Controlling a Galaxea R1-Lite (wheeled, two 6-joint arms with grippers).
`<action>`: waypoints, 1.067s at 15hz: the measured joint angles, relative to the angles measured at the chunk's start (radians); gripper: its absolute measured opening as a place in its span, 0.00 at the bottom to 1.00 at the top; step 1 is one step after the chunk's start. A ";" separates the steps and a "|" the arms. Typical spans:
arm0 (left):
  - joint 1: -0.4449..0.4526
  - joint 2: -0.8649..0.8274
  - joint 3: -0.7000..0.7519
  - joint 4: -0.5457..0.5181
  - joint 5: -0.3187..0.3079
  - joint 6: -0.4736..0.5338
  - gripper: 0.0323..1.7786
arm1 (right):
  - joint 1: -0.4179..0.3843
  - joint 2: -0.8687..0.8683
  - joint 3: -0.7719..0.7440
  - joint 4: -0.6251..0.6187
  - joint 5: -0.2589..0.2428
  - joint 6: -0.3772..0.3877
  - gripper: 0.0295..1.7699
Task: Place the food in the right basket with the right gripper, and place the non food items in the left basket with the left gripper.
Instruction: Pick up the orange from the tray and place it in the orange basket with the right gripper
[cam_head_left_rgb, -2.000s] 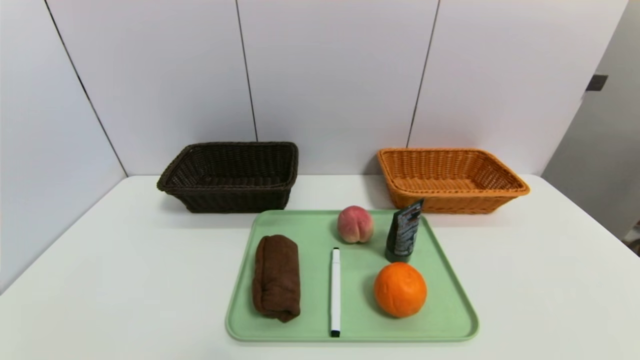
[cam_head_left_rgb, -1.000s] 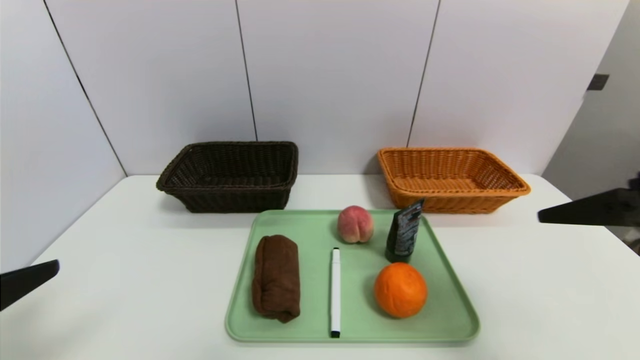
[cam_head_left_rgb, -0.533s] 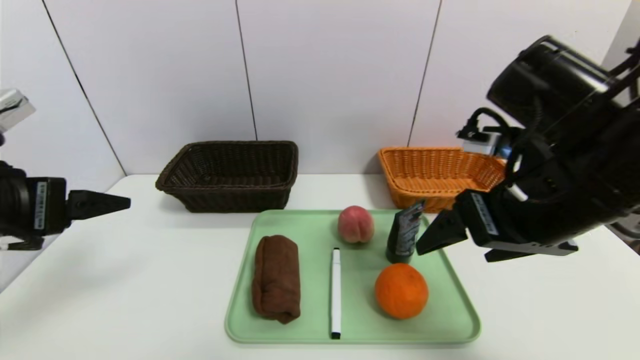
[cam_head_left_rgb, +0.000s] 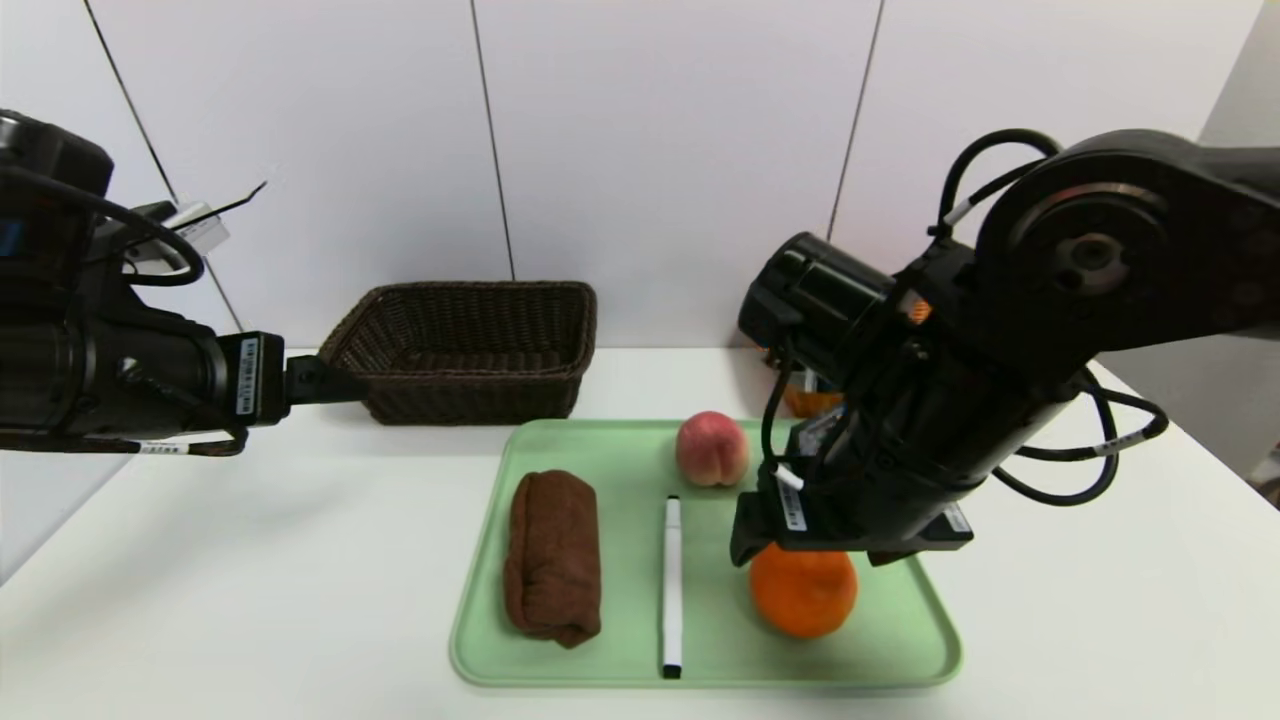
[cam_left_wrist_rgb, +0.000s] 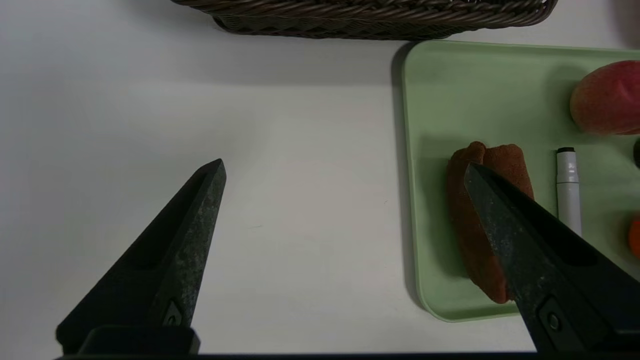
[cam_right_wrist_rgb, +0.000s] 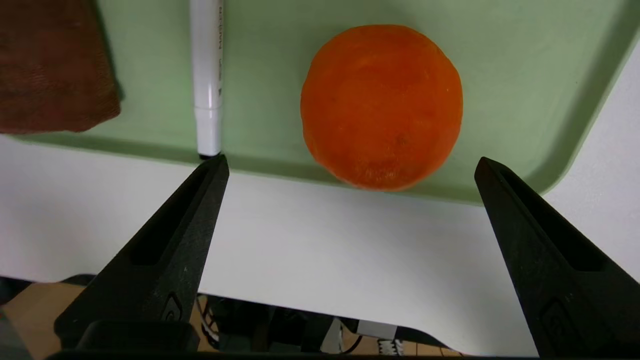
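Over on the left the left gripper (cam_left_wrist_rgb: 345, 170) hangs above the bare white table (cam_head_left_rgb: 250, 560), well short of the tray, its two black fingers (cam_left_wrist_rgb: 190, 210) spread wide apart with nothing between them; in the head view its tip sits in front of the near left corner of the dark brown basket (cam_head_left_rgb: 470, 345), which stands at the back by the wall. Moving right, the green tray (cam_head_left_rgb: 620, 450) lies in the middle of the table. On its left part the rolled brown towel (cam_head_left_rgb: 553, 555) lies with its long axis running from the robot's side toward the wall. Just beside it, apart from it, the white marker (cam_head_left_rgb: 671, 585) lies along the same line, its black tip pointing at the tray's near edge and its other end toward the peach (cam_head_left_rgb: 712, 449), which rests near the tray's far edge. To the right of the marker sits the orange (cam_head_left_rgb: 803, 590), on the tray's right near part. The right gripper (cam_right_wrist_rgb: 350, 165) hovers directly over the orange, fingers (cam_right_wrist_rgb: 200, 200) held wide open and not touching it. The right arm hides most of the orange basket (cam_head_left_rgb: 810, 402) behind it; only a small piece shows
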 joint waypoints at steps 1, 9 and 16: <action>-0.011 0.009 -0.004 0.000 0.000 0.000 0.95 | -0.003 0.014 -0.001 0.001 -0.018 -0.001 0.96; -0.029 0.049 -0.047 0.003 -0.003 -0.002 0.95 | -0.014 0.098 -0.002 0.001 -0.017 0.008 0.96; -0.028 0.051 -0.054 0.006 -0.003 -0.002 0.95 | -0.037 0.143 -0.001 -0.002 -0.007 0.007 0.91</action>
